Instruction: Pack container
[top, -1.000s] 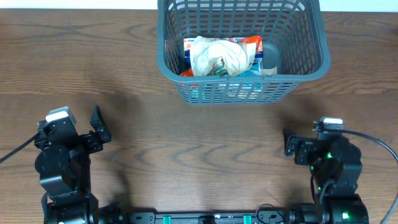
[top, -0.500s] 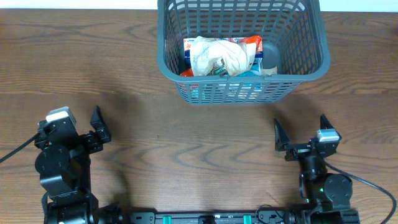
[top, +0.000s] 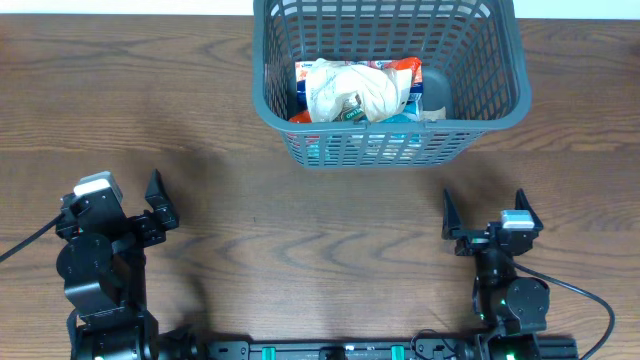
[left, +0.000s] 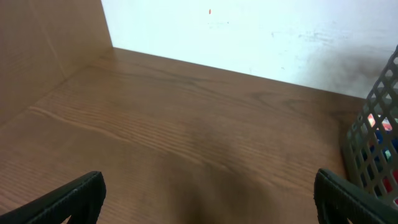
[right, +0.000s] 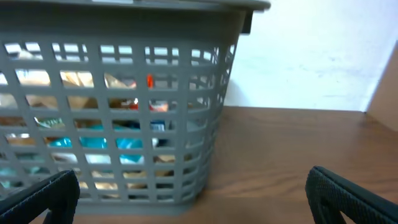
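The container (top: 500, 70) is a dark grey lattice basket at the top middle of the table. It holds several snack packages (top: 355, 90), white, orange and blue. It also shows in the right wrist view (right: 124, 112) and at the right edge of the left wrist view (left: 376, 143). My left gripper (top: 150, 205) is open and empty at the lower left; its fingers frame bare wood in the left wrist view (left: 205, 199). My right gripper (top: 483, 212) is open and empty at the lower right, facing the basket, as the right wrist view (right: 193, 193) shows.
A white wall (left: 249, 31) stands behind the table's far edge. A wooden side panel (left: 37, 50) rises on the left. Brown wood tabletop (top: 320, 220) lies between the two arms and the basket.
My right arm has moved slightly forward and turned its gripper to face the basket, with the fingers now spread. The left arm and the basket have not moved.
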